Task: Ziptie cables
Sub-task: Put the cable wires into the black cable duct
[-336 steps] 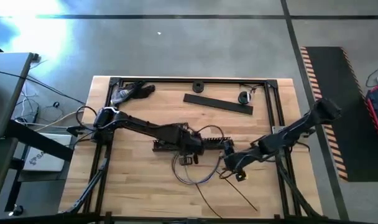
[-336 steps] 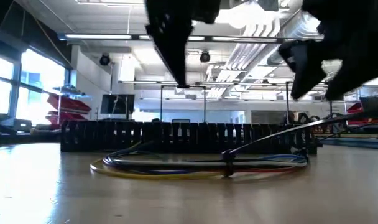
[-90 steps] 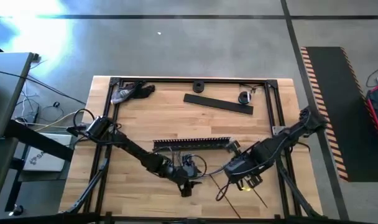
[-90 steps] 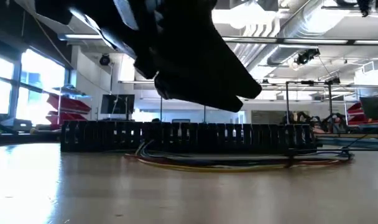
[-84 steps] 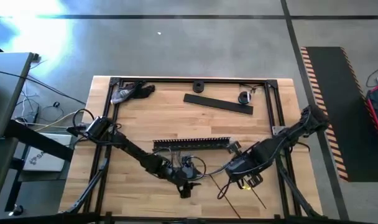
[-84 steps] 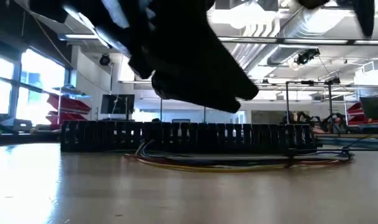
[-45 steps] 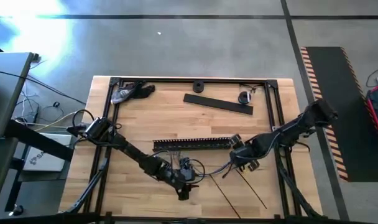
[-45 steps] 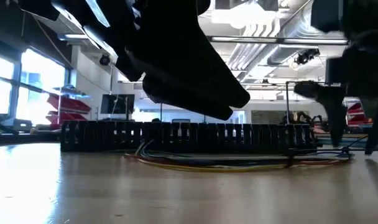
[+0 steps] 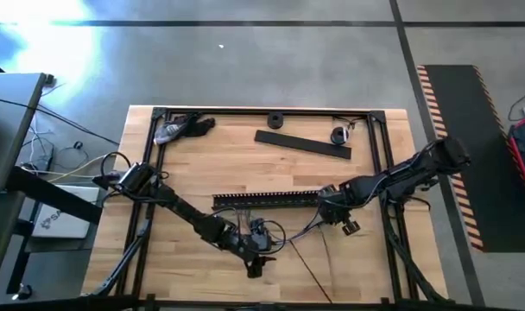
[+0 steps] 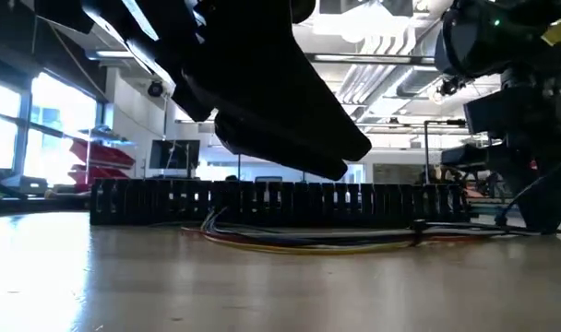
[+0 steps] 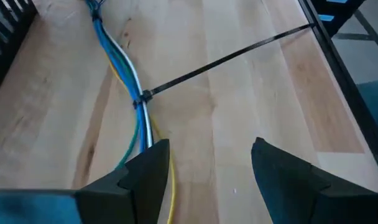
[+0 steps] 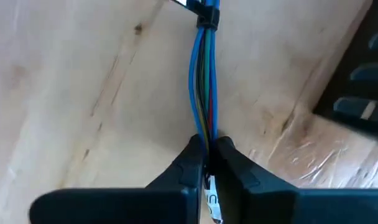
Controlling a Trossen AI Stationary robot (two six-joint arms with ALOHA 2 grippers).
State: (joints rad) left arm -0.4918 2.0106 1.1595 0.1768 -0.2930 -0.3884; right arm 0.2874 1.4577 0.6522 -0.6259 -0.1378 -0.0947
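No readable text, label, brand, number or sign except the partly readable "SA…" on the white box left of the table: none on the table, none in the room behind.

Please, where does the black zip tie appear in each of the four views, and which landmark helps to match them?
High view: zip tie, a thin black line running from the cables toward the table's near edge.
Low view: small dark knot on the cables, right of centre.
Left wrist view: head on the cables, tail running off diagonally.
Right wrist view: wrapped around the cables at the picture's edge.
Landmark: the slotted strip beside the cables.
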